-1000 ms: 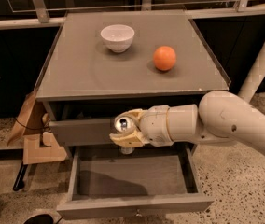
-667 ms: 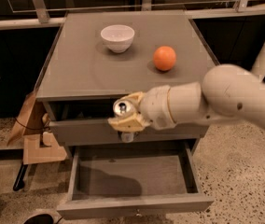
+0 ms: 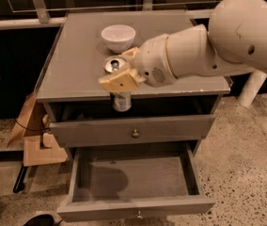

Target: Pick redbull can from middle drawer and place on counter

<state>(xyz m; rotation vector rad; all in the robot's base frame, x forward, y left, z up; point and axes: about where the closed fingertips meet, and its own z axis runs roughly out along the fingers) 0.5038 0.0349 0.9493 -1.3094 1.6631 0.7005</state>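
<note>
Now the redbull can (image 3: pixel 121 100) is out of the middle drawer (image 3: pixel 136 207), which hangs open; so the picking part looks done; the putting-down part is left. The gripper (image 3: pixel 121 69) is closed tight around the can, up at the front edge of the counter (image 3: pixel 72 65), near the white bowl (image 3: pixel 118 36); the can stands upright but does not rest on the counter yet; it is small and slim, with a shiny silver top and dark sides.

Arm (image 3: pixel 194 51) reaches in from right, pincer (image 3: pixel 119 70) clamping redbull can (image 3: pixel 121 100).
</note>
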